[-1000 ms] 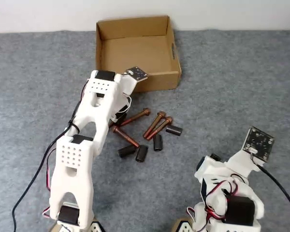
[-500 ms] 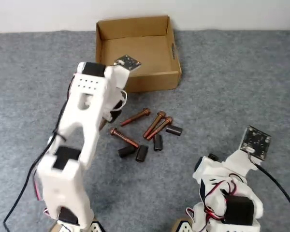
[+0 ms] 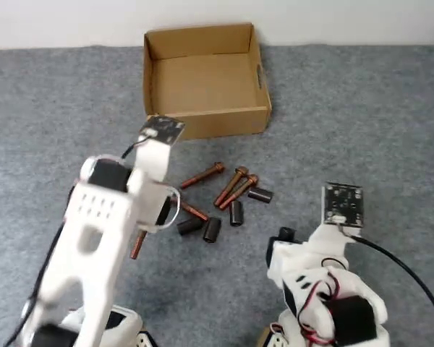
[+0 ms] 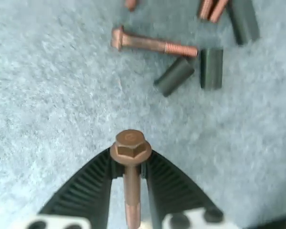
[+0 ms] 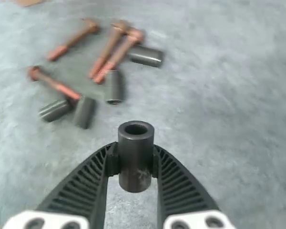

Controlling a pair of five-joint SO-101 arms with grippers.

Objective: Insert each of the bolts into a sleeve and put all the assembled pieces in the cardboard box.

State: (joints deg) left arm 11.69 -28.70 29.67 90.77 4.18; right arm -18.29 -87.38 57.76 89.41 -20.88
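Observation:
My left gripper (image 4: pixel 130 164) is shut on a copper bolt (image 4: pixel 130 148), hex head outward; in the high view that bolt (image 3: pixel 137 244) hangs off the mat left of the pile. The right gripper (image 5: pixel 133 164) is shut on a dark sleeve (image 5: pixel 136 152), held with its bore facing out, on the near side of the pile. Several loose bolts (image 3: pixel 231 185) and dark sleeves (image 3: pixel 212 229) lie together mid-table. The cardboard box (image 3: pixel 217 123) stands open behind them with nothing inside.
Grey carpet covers the table (image 3: pixel 362 108). One bolt (image 4: pixel 152 44) and two sleeves (image 4: pixel 174 76) lie just past my left gripper. The right arm's base (image 3: pixel 333 303) takes up the near right; broad bare carpet lies on both sides of the pile.
My left arm has drawn back from beside the box toward the near left, carrying a bolt. The right arm has shifted left toward the pile with its sleeve.

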